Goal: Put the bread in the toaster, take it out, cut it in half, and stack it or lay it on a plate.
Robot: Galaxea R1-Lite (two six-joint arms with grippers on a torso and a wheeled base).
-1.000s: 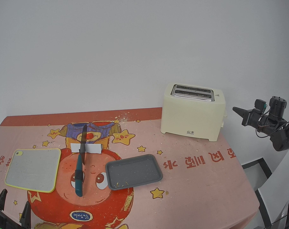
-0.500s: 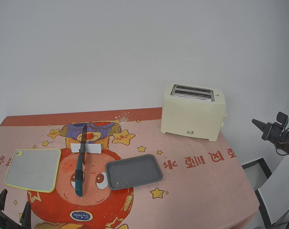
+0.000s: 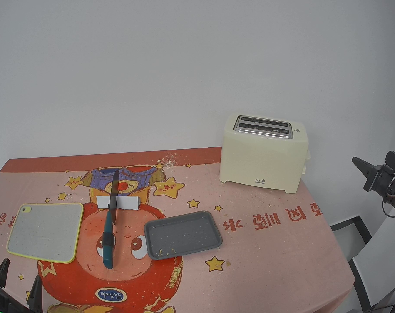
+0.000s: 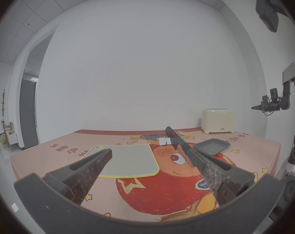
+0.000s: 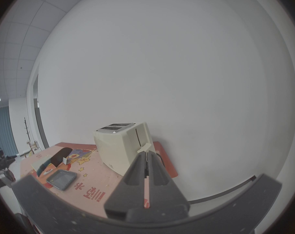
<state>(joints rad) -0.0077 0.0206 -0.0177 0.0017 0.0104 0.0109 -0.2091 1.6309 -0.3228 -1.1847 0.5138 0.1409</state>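
right hand (image 3: 356,160): fingers pressed together with nothing between them; held in the air beyond the right edge of the surface (image 3: 271,248), tips pointing toward the end face of the toaster (image 3: 263,157), apart from it.
left hand (image 4: 150,151): fingers spread wide, empty; low at the near left corner of the surface, just in front of the cutting board (image 3: 45,232).
lever (image 5: 144,148): cream, jutting from the toaster's end face, the one turned toward the right hand.
toaster: cream, upright at the far right of the surface, close to the wall; two slots on top, too dark to tell what is inside.
plate (image 3: 182,234): grey, rectangular, flat near the middle of the surface, between knife (image 3: 108,235) and toaster; a few crumbs inside.
knife: teal handle toward the near edge, dark blade pointing away and lying across a small white card (image 3: 128,203); between cutting board and plate, touching neither.
cutting board: grey with a yellow-green rim, flat on the left side, just beside the knife.
surface: pink cloth with a red cartoon figure and yellow stars; crumbs (image 3: 169,159) scattered at the far edge and near the toaster.
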